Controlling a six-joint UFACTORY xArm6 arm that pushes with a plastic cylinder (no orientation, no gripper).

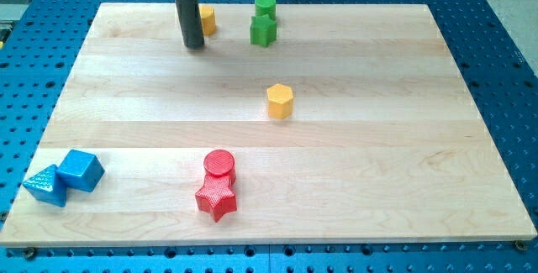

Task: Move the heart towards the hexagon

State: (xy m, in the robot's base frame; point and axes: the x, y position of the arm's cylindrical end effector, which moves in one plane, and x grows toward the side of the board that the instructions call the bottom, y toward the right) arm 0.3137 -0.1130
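Observation:
A yellow block point(208, 19), partly hidden behind the rod so its shape is hard to make out, sits near the board's top edge, left of centre. A yellow hexagon point(280, 101) stands near the middle of the board, lower and to the right of it. My tip point(194, 46) rests on the board just below and left of the hidden yellow block, close to or touching it. The tip is far to the upper left of the hexagon.
A green cylinder point(266, 6) and a green star point(263, 30) touch at the top centre. A red cylinder point(219, 163) and a red star point(217, 196) touch at the bottom centre. A blue cube point(81, 170) and a blue triangle point(46, 185) sit at the bottom left.

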